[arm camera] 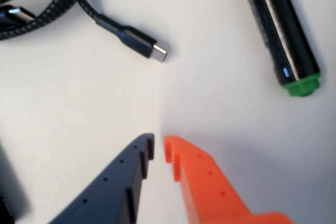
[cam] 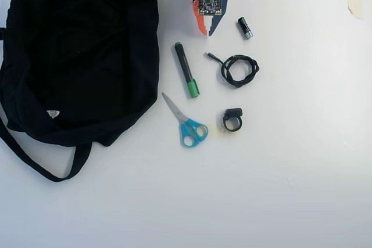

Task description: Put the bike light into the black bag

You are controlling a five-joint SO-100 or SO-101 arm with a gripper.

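Observation:
The bike light (cam: 232, 120), a small black block on a round strap loop, lies on the white table in the overhead view, right of the scissors; the wrist view does not show it. The black bag (cam: 75, 56) fills the left of the overhead view, with a white triangular label near its lower edge and a strap trailing below. My gripper (cam: 207, 32) hangs at the top centre, well above the light and right of the bag. In the wrist view its dark blue and orange fingers meet at the tips (arm camera: 158, 148). It is shut with nothing held.
A green-capped black marker (cam: 186, 78) (arm camera: 281, 30) and blue-handled scissors (cam: 187, 126) lie between bag and light. A coiled black cable (cam: 239, 69) (arm camera: 52, 3) points its plug toward the gripper. A small black-and-silver cylinder (cam: 245, 28) sits right of the gripper.

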